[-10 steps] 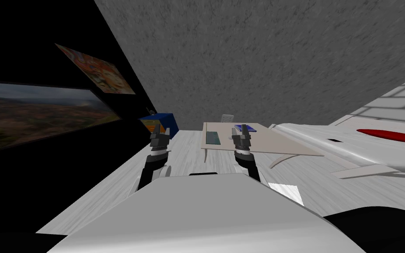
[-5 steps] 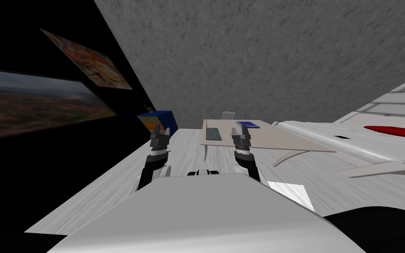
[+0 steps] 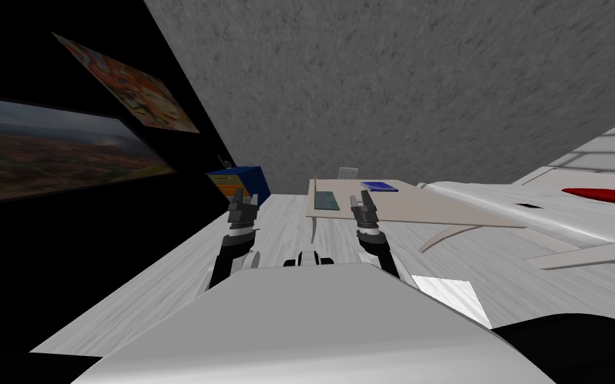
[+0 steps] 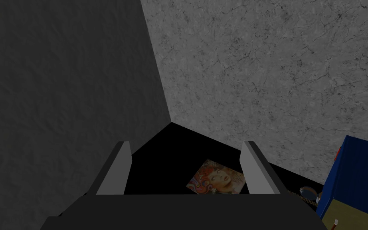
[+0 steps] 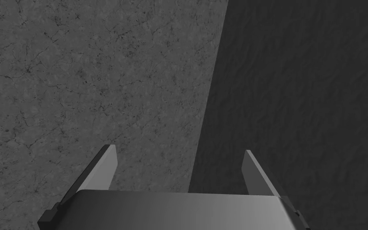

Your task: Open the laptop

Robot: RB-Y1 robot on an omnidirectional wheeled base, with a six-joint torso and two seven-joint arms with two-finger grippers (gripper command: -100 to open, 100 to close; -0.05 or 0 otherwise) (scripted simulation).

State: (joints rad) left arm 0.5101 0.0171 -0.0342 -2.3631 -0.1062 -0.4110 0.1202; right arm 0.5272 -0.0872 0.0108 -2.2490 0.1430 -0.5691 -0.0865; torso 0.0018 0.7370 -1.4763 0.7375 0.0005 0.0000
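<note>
free: floor strip | flanks: blue cabinet, table

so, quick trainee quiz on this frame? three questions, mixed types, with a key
1. True or false: the left claw and the right claw are both shut.
2. Which of these lies on the beige table? A) a red mug B) a flat grey-green slab C) a desk lamp
3. Fill in: seen from the head camera, the blue cabinet stands to the table's ____ (robot's own side).

Key: 1 false, each claw's fingers stand well apart; 2 B; 3 left.
</note>
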